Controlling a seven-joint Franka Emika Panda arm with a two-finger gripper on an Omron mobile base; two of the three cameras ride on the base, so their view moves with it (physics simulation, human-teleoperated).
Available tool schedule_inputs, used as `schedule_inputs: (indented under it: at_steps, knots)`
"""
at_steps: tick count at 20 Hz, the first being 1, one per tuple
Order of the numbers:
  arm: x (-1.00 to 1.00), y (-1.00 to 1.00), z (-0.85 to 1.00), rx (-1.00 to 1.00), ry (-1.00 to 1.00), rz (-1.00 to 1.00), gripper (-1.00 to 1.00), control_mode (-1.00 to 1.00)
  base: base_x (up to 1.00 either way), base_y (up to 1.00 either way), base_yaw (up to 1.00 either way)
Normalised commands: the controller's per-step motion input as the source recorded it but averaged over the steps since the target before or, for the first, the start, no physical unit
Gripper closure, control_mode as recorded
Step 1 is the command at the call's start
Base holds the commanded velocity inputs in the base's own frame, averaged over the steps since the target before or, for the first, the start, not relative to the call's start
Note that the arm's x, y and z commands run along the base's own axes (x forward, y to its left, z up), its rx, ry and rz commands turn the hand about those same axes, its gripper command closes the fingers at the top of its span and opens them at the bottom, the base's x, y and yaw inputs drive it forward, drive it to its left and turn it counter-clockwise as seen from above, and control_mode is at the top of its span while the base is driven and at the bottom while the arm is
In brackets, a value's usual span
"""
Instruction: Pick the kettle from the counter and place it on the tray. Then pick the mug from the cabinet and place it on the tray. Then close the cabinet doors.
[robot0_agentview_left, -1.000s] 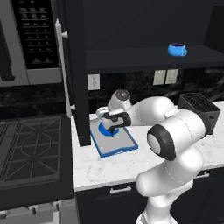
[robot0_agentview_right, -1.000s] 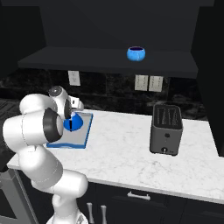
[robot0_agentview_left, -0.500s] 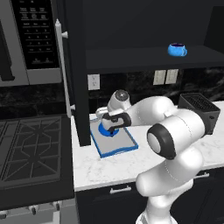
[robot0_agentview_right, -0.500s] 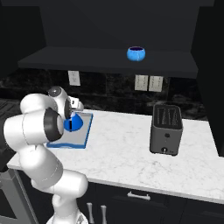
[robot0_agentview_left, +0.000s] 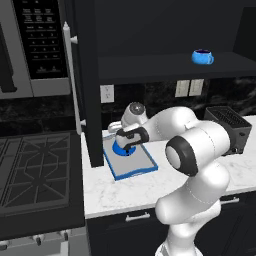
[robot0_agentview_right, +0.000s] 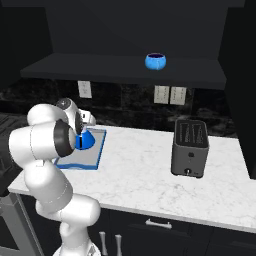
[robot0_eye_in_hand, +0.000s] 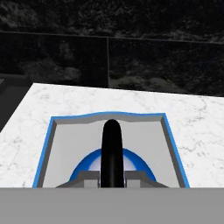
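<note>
So the gripper sits mid-frame in the left base view, jaws pinched narrow on the black arched handle of the kettle. In the hand view that kettle fills the bottom center, sitting inside the tray, which lies on the counter. The mug is up on the shelf of the cabinet, top center of the right base view. A cabinet door stands open, upper left. No readable writing on the microwave panel or toaster.
</note>
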Motion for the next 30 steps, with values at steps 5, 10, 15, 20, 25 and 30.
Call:
schedule_inputs:
  at_steps: [5,10,15,20,25,30]
  knots:
    - [-0.06,0.0,0.0,0.0,-0.01,0.0,-1.0,-1.0,0.0,0.0,0.0]
    - [-0.31,-0.01,0.21,0.01,-0.02,0.0,-1.0,-1.0,0.0,0.0,0.0]
    - [-0.88,-0.04,0.92,0.0,-0.08,-0.03,-1.0,-1.0,0.0,0.0,0.0]
    - [-1.0,-0.16,1.0,-0.01,-0.04,-0.01,-1.0,-1.0,0.0,0.0,0.0]
    - [-1.0,-0.3,1.0,-0.04,0.02,0.0,-1.0,-1.0,0.0,0.0,0.0]
    - [-1.0,-0.5,1.0,-0.02,0.14,0.02,-1.0,-1.0,0.0,0.0,0.0]
